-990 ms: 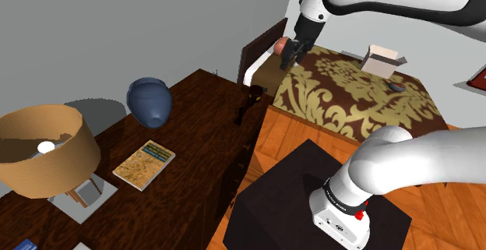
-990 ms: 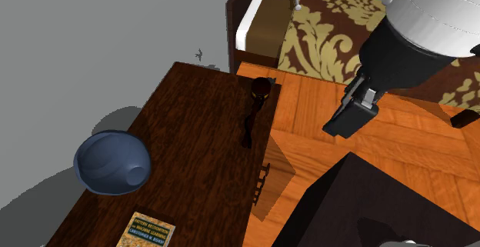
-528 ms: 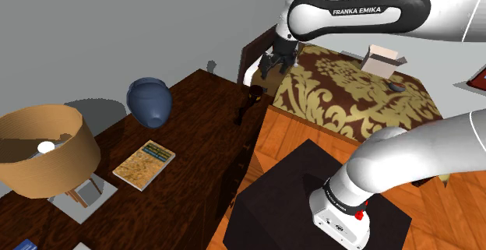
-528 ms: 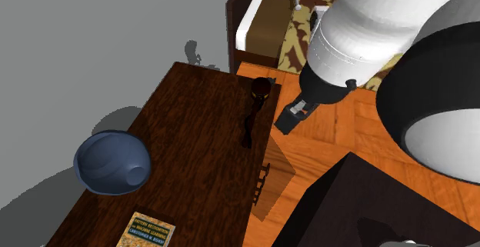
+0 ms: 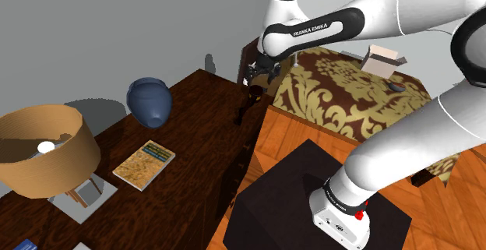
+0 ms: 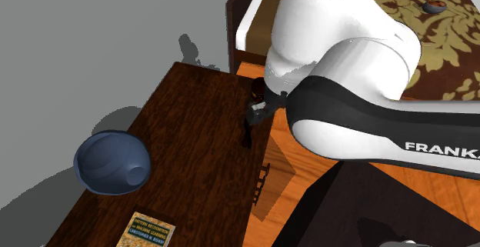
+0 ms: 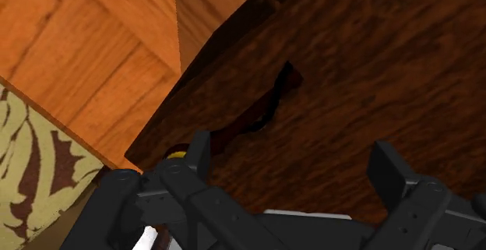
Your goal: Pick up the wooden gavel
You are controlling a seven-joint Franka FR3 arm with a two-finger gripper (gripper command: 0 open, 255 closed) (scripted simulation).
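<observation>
The gavel (image 5: 251, 99) is dark brown and lies on the dark wooden table (image 5: 187, 132) near its far corner beside the bed. In the second exterior view the gavel (image 6: 248, 130) points its head toward the bed, and the arm covers part of the head. My black gripper (image 5: 254, 73) hangs just above the gavel's head. In the second exterior view the gripper (image 6: 258, 108) shows under the white wrist. In the wrist view the gripper (image 7: 292, 159) is open, with the gavel's thin curved handle (image 7: 265, 110) ahead of the fingers and nothing held.
A blue vase (image 5: 149, 100), a book (image 5: 144, 164) and a tan lampshade (image 5: 47, 149) share the table. A bed with a patterned cover (image 5: 350, 89) carries a small open box (image 5: 383, 60). Orange wood floor (image 5: 280, 139) borders the table's edge. The black stand (image 5: 304, 202) is below.
The arm has swung from over the bed toward the table's corner and come lower. The gripper now hangs over the gavel's head. The gavel has not moved.
</observation>
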